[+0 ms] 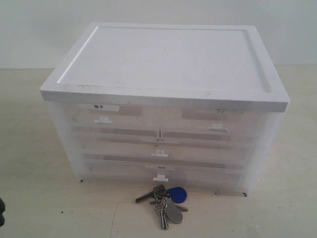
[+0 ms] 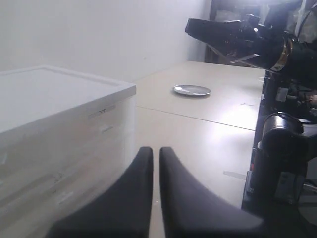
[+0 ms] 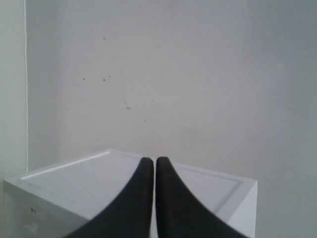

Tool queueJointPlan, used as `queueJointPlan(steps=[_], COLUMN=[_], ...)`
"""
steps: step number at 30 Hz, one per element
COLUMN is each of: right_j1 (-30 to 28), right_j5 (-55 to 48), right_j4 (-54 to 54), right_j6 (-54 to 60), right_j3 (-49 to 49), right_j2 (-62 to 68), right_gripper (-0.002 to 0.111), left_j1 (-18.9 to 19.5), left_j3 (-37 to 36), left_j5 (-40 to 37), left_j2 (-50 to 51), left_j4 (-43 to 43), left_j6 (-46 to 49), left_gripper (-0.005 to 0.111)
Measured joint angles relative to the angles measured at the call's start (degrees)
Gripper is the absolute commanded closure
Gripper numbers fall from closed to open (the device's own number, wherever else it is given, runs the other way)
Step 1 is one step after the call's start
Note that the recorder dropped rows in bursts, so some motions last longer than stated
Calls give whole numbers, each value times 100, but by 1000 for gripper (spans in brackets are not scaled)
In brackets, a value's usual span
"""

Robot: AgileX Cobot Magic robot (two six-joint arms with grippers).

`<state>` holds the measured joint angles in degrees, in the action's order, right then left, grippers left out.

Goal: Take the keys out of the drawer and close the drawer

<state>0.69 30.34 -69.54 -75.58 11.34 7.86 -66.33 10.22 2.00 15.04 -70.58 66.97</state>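
The keys [image 1: 166, 201], a silver bunch with a round blue fob and an oval silver tag, lie on the table just in front of the cabinet. The drawer [image 1: 198, 174] is the lowest full-width translucent one, with a white tab and a small white patch above it. It sits pushed in, flush with the other drawers. My left gripper [image 2: 155, 150] is shut on nothing, beside the cabinet [image 2: 54, 114] and high over the table. My right gripper [image 3: 155, 160] is also shut on nothing, raised level with the cabinet's white top [image 3: 89, 183]. A dark sliver at the exterior view's lower left edge [image 1: 1, 212] may be the left arm.
The white-topped cabinet [image 1: 168, 59] holds two half-width drawers above two full-width ones, and stands on a pale table. A small silver plate [image 2: 191, 89] lies farther off on the table. Dark arm hardware [image 2: 277, 148] lines that table edge. A plain wall stands behind the cabinet.
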Motion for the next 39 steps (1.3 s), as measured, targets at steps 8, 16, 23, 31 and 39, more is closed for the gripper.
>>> queueJointPlan(steps=[8,16,23,31,39], right_j1=[0,0,0,0,0], right_j5=[-275,-275,-264,-264,-264], right_j4=[-653,-1030,-1062,-1062,-1062], right_j6=[-726,-1082,-1146,-1146,-1146], right_j3=[-139,-139,-139,-139,-139], right_j2=[-742,-742,-742,-742,-742], right_gripper=[108,108,108,108,108], left_j1=[0,0,0,0,0], left_j3=[-5,-5,-5,-5,-5], left_j5=[-156,-200,-200,-200,-200], left_j2=[-282,-282,-282,-282,-282], left_j4=[36,36,36,36,52], left_j6=[-11,-11,-11,-20,-20], left_gripper=[102,102,102,102,102])
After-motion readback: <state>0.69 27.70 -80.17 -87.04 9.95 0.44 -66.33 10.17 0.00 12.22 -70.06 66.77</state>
